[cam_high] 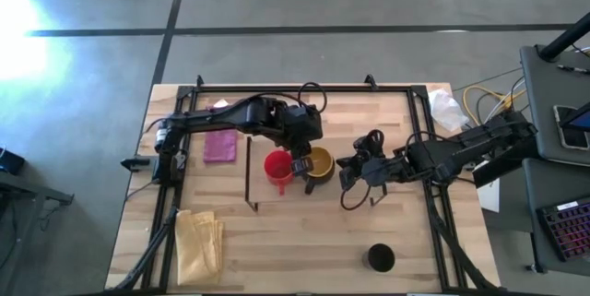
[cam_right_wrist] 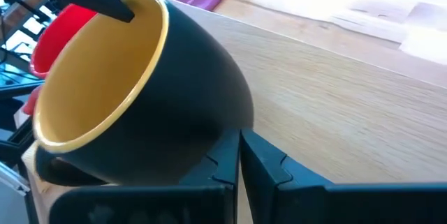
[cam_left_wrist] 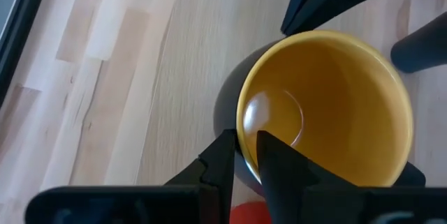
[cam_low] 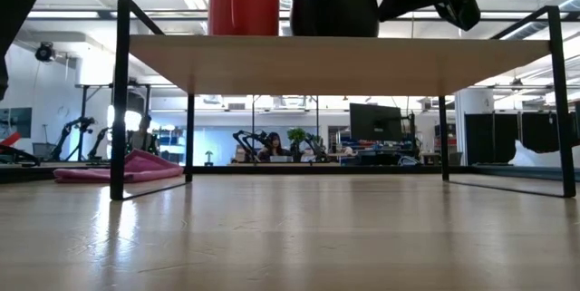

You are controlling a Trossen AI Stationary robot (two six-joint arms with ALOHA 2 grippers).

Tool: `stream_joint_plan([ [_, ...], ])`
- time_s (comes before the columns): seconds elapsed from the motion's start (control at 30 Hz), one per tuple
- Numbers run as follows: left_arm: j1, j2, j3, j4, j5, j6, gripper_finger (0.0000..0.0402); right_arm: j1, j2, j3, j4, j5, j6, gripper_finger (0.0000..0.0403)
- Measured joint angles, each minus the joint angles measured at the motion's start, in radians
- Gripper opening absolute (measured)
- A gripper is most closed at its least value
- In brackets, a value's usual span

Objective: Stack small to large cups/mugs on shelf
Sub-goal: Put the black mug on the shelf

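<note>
The light-wood shelf (cam_high: 387, 135) (cam_low: 335, 64) stands on black end brackets. On it the red cup (cam_high: 277, 165) (cam_low: 243, 1) and the mustard-yellow mug with dark outside (cam_high: 319, 160) (cam_left_wrist: 328, 105) (cam_right_wrist: 140, 91) stand close side by side. My left gripper (cam_high: 301, 163) (cam_left_wrist: 244, 158) is over the gap between them, shut on the mug. My right gripper (cam_high: 345, 174) (cam_right_wrist: 239, 158) is shut, just right of the mug at its lower wall. The black cup (cam_high: 381, 257) stands on the tabletop near the near edge. My left gripper pinches the yellow mug's rim (cam_left_wrist: 246, 137) on the side facing the red cup, one finger (cam_left_wrist: 279, 168) inside and one (cam_left_wrist: 222, 158) outside. It comes from above, pointing down. The mug's base rests on the shelf (cam_low: 333, 33). My right gripper's shut fingertips lie by the mug's dark lower wall (cam_right_wrist: 209, 123), coming slanted down from the table's right. Whether they touch it I cannot tell.
A pink cloth (cam_high: 219, 145) (cam_low: 118, 169) lies on the table left of the shelf. A yellow cloth (cam_high: 198, 245) is at the near left corner, and a white crumpled thing (cam_high: 447, 107) at the far right. The shelf right of the mug is bare.
</note>
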Motion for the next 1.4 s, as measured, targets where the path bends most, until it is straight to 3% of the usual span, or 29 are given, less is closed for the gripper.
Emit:
stream_joint_plan([
  [0.53, -0.002, -0.023, 0.005, 0.003, 0.0, 0.007, 0.0045, 0.0, -0.002, -0.002, -0.065, -0.011, 0.019, 0.0008],
  [1.03, 0.004, -0.043, -0.002, -0.029, -0.152, 0.06, 0.0045, 0.014, -0.004, -0.002, -0.063, -0.062, 0.025, 0.0008],
  [1.4, 0.025, -0.04, -0.041, -0.032, -0.166, 0.086, 0.0045, 0.095, -0.004, -0.002, -0.043, -0.059, 0.106, 0.0008],
])
